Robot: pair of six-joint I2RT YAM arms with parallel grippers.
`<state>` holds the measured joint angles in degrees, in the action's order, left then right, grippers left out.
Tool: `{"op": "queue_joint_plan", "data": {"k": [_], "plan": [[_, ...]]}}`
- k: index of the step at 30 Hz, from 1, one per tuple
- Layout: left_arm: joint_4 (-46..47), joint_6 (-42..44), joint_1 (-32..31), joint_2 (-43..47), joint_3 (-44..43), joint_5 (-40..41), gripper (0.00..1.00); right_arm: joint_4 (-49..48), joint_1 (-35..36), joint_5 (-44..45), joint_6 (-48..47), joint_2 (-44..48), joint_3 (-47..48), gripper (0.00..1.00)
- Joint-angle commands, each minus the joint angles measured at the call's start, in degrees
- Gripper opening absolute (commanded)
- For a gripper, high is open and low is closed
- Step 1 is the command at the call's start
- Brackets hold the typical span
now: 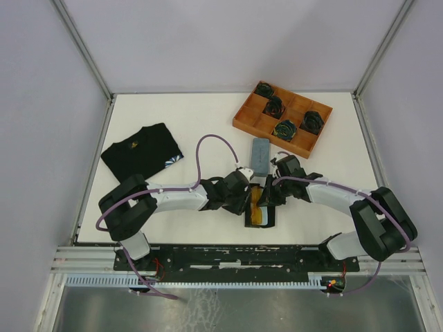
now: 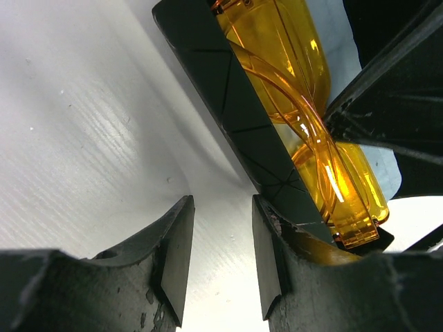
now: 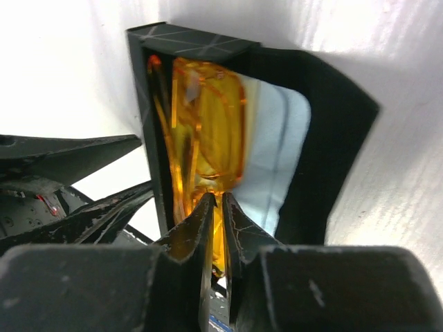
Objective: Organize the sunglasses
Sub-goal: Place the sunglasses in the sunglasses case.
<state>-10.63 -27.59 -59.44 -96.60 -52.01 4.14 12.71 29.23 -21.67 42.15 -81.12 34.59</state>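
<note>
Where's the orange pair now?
Top view, near-edge centre: the orange pair sits in the open black case, just on the near side of the grey case.

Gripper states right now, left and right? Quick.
Left gripper: open, nothing between the fingers, beside the black case.
Right gripper: closed on the orange sunglasses in that case.

Left arm point(image 1: 176, 197) and right arm point(image 1: 332, 194): white links, bulky black joint housings. Purple cable point(image 1: 205, 141) runs along each, looping free above the left. Black, wedge-shaped fingers point(image 2: 173, 263), scuffed grey along edges.
</note>
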Motion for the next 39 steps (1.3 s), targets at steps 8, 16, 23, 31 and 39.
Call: {"op": "queue_joint_plan", "data": {"k": [8, 16, 23, 31, 39], "plan": [[1.37, -0.36, -0.42, -0.93, -1.34, -0.13, 0.46, -1.08, 1.27, -0.25, 0.24, 1.83, 1.65, 0.15], [1.15, -0.15, -0.42, -0.96, -1.47, -0.01, 0.46, 0.59, 1.29, 2.13, -0.29, 2.10, 1.71, 0.17], [1.14, -0.20, -0.45, -1.10, -1.64, -0.09, 0.46, -1.03, 1.30, 0.89, -0.15, 0.22, 1.72, 0.17], [0.97, -0.05, -0.44, -1.36, -1.92, -0.21, 0.46, -6.17, 1.35, -3.25, 1.70, -2.28, 0.56, 0.17], [0.38, -0.22, -0.45, -0.77, -1.59, 0.70, 0.46, -3.46, 1.36, -0.75, 0.16, -1.31, 1.51, 0.17]]}}
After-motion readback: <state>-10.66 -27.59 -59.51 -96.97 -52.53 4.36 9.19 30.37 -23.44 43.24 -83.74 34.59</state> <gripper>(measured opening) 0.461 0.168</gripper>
